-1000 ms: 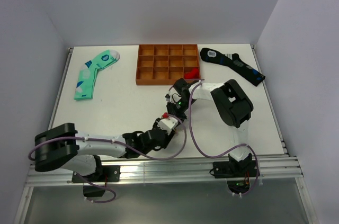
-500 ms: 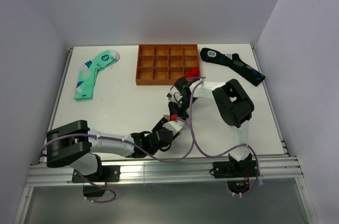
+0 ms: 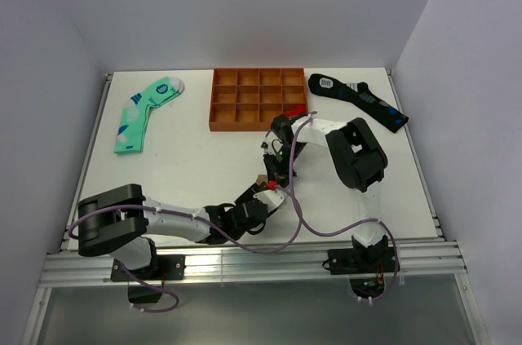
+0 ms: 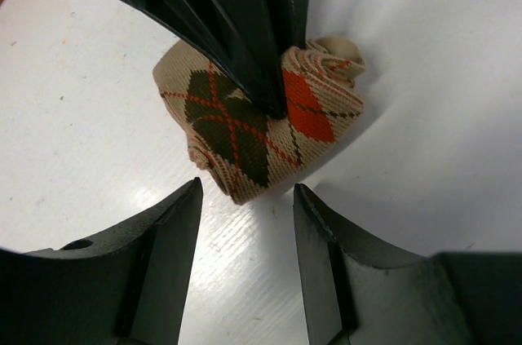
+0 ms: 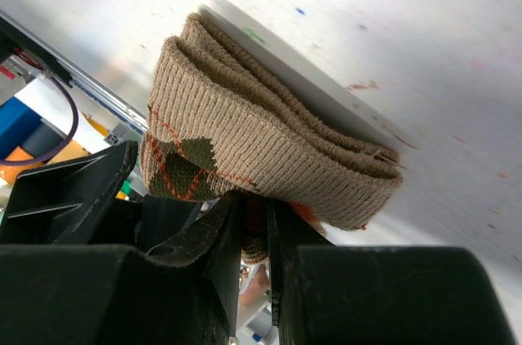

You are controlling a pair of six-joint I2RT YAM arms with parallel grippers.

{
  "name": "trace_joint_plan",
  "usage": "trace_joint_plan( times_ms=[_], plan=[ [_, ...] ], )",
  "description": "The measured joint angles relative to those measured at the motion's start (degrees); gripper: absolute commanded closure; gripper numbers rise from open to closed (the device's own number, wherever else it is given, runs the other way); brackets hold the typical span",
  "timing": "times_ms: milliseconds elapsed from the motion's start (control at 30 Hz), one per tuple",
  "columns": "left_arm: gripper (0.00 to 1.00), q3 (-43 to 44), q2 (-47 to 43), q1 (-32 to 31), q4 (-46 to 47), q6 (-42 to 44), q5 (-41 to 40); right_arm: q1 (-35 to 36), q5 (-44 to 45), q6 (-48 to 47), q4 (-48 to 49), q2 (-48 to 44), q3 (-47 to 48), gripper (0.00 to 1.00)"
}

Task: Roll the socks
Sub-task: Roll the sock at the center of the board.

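The tan argyle sock (image 4: 245, 129) lies on the white table as a loosely rolled bundle, with dark and orange-red diamonds showing. My right gripper (image 5: 254, 227) is shut on a fold of it, and its black fingers (image 4: 245, 35) come down onto the bundle's middle. My left gripper (image 4: 246, 192) is open, its fingertips on either side of the bundle's near end and not touching it. From above only a small tan bit of the sock (image 3: 262, 181) shows, between the right gripper (image 3: 273, 172) and the left gripper (image 3: 263, 196). Folded ribbed layers of the sock (image 5: 269, 145) fill the right wrist view.
An orange compartment tray (image 3: 258, 99) stands at the back, with something red (image 3: 298, 111) in a near right cell. A mint-green sock (image 3: 145, 112) lies at the back left and a black sock (image 3: 357, 100) at the back right. Both arms crowd the table's middle front.
My left arm has shifted slightly right, its open gripper staying close to the sock. The right gripper stays shut on the bundle, its wrist shifted slightly back.
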Motion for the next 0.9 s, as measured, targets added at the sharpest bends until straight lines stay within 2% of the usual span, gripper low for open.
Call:
trace_joint_plan(
  times_ms=[367,633,900],
  plan=[
    [0.45,-4.35,1.46,-3.28,10.34,7.93,-1.64,-0.87,1.03,-0.81,-1.49,-0.04,0.0,0.94],
    [0.43,-9.07,0.94,-3.54,22.73,16.35,-1.42,-0.85,1.16,-0.83,-1.51,-0.11,0.0,0.95],
    [0.42,-9.33,1.55,-2.71,29.03,21.22,5.16,-0.87,1.86,-0.85,-1.77,-0.39,0.0,0.95]
  ],
)
